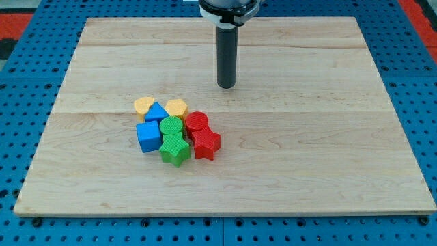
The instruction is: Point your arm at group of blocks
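Camera view shows the wooden board [328, 157] filling most of the frame, laid on a blue pegboard surface [423, 82]. The rod [226, 58] comes down from the view's top, and my tip [226, 86] rests on bare wood, near the group of blocks but apart from it, above it and slightly to the view's right. There are no jaws to report, only the bare rod, holding nothing.

The group sits left of centre, packed so the pieces touch: a blue cube [148, 136], a red star [206, 144], a green star [175, 150], a green cylinder [171, 127], a red cylinder [196, 122], a blue triangle [157, 113], a yellow hexagon [176, 107] and a yellow heart [143, 105]; the yellow shapes are partly hidden, so those two names are my best guess.

I judge the approach well along. The next move calls for a short slide toward the view's bottom left, stopping just before the yellow hexagon and red cylinder. Nothing lies between; the risk is overshooting and scattering the cluster.
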Robot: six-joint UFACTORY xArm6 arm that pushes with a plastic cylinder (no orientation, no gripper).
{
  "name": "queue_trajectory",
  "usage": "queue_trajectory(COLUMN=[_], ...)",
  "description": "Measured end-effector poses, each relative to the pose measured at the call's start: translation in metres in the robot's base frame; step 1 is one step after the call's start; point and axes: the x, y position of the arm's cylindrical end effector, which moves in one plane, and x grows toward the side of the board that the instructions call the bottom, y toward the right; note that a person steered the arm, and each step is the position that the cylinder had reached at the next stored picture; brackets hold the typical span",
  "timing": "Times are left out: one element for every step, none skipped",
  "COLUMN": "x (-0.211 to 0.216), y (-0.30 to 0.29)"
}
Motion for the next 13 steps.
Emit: queue_trajectory(x=[0.000, 0.006, 0.053, 0.126, 0.147, 0.147, 0.157, 0.193, 0.200, 0.200, 0.200, 0.200, 0.189], y=[0.000, 0.011, 0.036, 0.043, 0.037, 0.037, 0.037, 0.029, 0.021, 0.021, -0.006, -0.043, -0.045])
